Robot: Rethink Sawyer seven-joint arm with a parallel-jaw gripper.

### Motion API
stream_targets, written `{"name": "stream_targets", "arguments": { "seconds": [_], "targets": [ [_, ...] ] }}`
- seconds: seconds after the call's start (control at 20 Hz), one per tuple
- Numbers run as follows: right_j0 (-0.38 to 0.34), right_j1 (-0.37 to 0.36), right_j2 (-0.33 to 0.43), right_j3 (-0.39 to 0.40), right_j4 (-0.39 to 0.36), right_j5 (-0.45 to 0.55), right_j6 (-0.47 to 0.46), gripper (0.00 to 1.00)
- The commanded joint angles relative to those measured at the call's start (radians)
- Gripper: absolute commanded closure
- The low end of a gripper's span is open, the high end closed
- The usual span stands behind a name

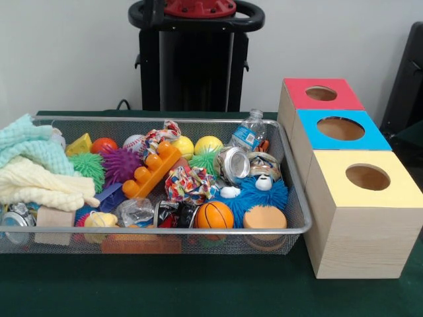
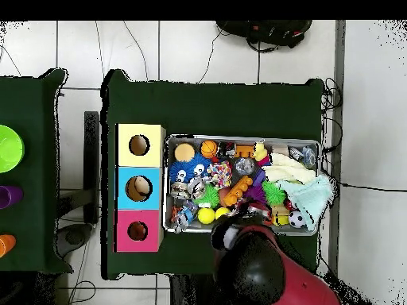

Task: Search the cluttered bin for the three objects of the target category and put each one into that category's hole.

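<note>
Wire bin [image 1: 291,228] packed on green bench [image 1: 198,290]; target category unstated, balls probable: basketball [image 1: 215,214], yellow balls [image 1: 208,144]. Arm [image 2: 254,266] over bin's edge; hand's opening cannot be told. Best lifted straight up, then over to box holes [image 1: 367,177].

Wire mesh bin [image 1: 291,198] is packed edge to edge, no bare floor between items; towels [image 1: 36,168] piled above the rim at one end, water bottle [image 1: 248,134] and crushed can [image 1: 233,164] sticking up near the other. Three wooden boxes [image 1: 360,218] sit tight against the bin side, round holes [image 1: 367,177] on top unobstructed. Green table [image 1: 198,290] in front of the bin is open; in the overhead view the arm [image 2: 254,266] overhangs the bin's base-side edge.
</note>
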State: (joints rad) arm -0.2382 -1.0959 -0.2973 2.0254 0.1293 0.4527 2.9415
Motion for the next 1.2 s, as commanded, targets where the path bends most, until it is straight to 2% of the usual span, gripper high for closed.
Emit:
{"name": "stream_targets", "arguments": {
  "seconds": [0.05,0.25,0.45,0.65,0.9,1.05,1.2],
  "targets": [
    [-0.02,0.105,0.122,-0.078,-0.162,0.068,-0.227,0.0],
    [-0.062,0.22,0.114,-0.116,-0.305,-0.099,-0.235,0.0],
    [-0.067,0.326,0.118,-0.183,-0.411,-0.219,-0.183,0.0],
    [-0.104,0.388,0.157,-0.215,-0.468,-0.308,-0.153,0.0],
    [-0.132,0.416,0.198,-0.222,-0.52,-0.372,-0.126,0.0],
    [-0.115,0.458,0.181,-0.243,-0.54,-0.432,-0.089,0.0],
    [-0.075,0.498,0.166,-0.25,-0.519,-0.488,-0.032,0.0]
  ]
}}
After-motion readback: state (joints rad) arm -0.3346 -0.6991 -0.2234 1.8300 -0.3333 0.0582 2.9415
